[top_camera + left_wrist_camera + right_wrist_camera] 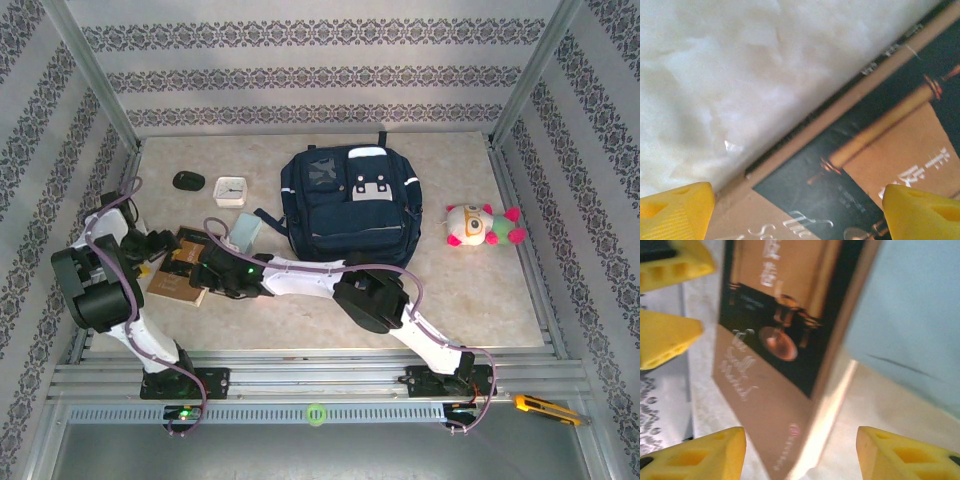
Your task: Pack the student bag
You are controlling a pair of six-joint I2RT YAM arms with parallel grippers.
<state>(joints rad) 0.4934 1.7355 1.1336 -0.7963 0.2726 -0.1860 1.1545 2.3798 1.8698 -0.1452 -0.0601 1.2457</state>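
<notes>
The student bag (pixel 345 205), a dark navy backpack with pale trim, lies flat at the table's middle back. A brown and black book (pixel 178 268) lies left of it. My left gripper (pixel 158 250) is open low over the book (pixel 880 150), its yellow fingertips (pixel 672 212) spread wide across the cover's edge. My right gripper (pixel 207 280) is open too, and the book's near corner (pixel 785 405) sits between its yellow fingertips (pixel 695 455). The left gripper's fingers (pixel 667 337) show at the upper left of the right wrist view.
A pale blue box (pixel 243 232) stands between book and bag, close to the right gripper (pixel 910 315). A white clock (pixel 230 189) and black mouse (pixel 188 181) lie behind. A plush toy (pixel 485 225) sits right of the bag. A yellow cutter (pixel 545 408) rests on the front rail.
</notes>
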